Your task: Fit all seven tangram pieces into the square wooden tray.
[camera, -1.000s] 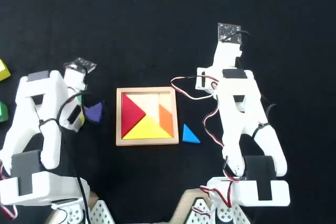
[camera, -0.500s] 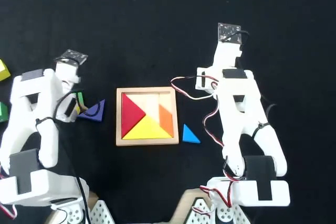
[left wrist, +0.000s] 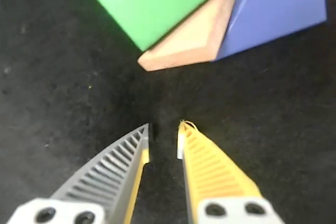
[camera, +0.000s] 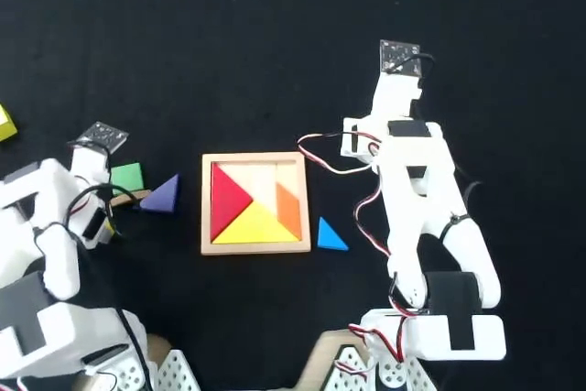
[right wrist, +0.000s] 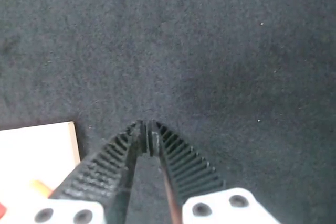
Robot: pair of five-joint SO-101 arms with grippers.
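Note:
The square wooden tray lies mid-table and holds a red triangle, a yellow triangle and an orange piece. A blue triangle lies just right of the tray. To its left are a purple triangle, a green square and a wood-coloured piece between them. My left gripper is slightly open and holds nothing, a short way back from the green square, the wood-coloured piece and the purple triangle. My right gripper is shut and empty beside a tray corner.
A yellow block sits at the table's far left edge. The right arm stands over the table right of the tray, with its cables looping near the tray's far right corner. Black cloth covers the table.
The left arm has let go of the purple triangle and drawn back to the left, uncovering the green square. The right arm has not moved.

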